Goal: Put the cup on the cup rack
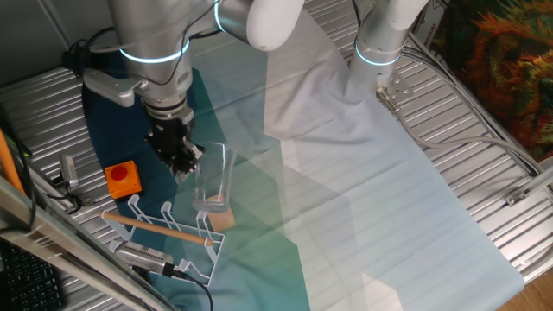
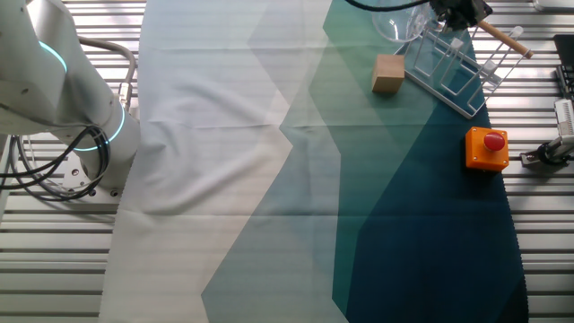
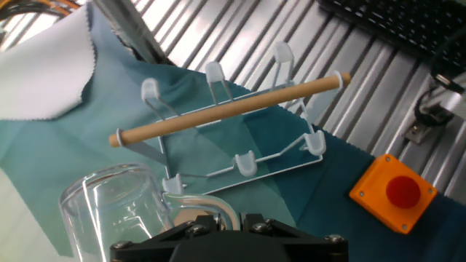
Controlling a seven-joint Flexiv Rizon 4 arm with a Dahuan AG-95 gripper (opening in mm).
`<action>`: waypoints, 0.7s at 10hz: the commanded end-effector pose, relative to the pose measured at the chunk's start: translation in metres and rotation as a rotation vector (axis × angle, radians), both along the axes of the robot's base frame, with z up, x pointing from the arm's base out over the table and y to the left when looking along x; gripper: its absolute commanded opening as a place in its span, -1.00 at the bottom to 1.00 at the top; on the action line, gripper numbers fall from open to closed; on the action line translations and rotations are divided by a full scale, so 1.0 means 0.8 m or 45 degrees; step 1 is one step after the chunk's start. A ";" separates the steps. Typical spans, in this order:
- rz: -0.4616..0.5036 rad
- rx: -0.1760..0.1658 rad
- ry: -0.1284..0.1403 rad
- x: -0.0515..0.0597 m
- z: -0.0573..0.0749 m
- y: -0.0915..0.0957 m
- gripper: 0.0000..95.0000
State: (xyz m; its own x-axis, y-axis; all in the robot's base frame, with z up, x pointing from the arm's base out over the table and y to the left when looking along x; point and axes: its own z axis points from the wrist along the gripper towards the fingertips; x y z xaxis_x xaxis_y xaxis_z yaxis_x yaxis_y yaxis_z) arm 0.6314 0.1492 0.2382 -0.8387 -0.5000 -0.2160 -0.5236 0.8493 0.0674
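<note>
The clear cup (image 1: 212, 180) hangs from my gripper (image 1: 184, 162), which is shut on its side handle and holds it above the cloth, just above the tan block. In the hand view the cup (image 3: 109, 207) is at the lower left, its handle (image 3: 207, 205) between the fingers. In the other fixed view only its bottom edge (image 2: 399, 27) shows at the top. The white wire cup rack (image 1: 168, 231) with its wooden rod (image 3: 226, 109) stands just in front of and below the cup. It also shows in the other fixed view (image 2: 448, 72).
A tan wooden block (image 1: 223, 218) lies beside the rack, under the cup; it also shows in the other fixed view (image 2: 387, 74). An orange box with a red button (image 1: 123, 178) sits beside the rack. A white cloth lies crumpled at the back. Cables and a keyboard lie at the table's edge.
</note>
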 end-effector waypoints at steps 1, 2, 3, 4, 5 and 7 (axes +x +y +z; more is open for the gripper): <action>-0.015 0.044 0.016 0.003 0.001 0.000 -1.00; -0.011 0.048 0.014 0.010 0.003 0.000 -1.00; -0.012 0.069 0.016 0.030 0.010 0.001 -1.00; -0.012 0.082 0.017 0.043 0.017 0.002 -1.00; -0.008 0.087 0.013 0.055 0.024 0.003 -1.00; -0.046 0.117 -0.003 0.072 0.025 0.009 -1.00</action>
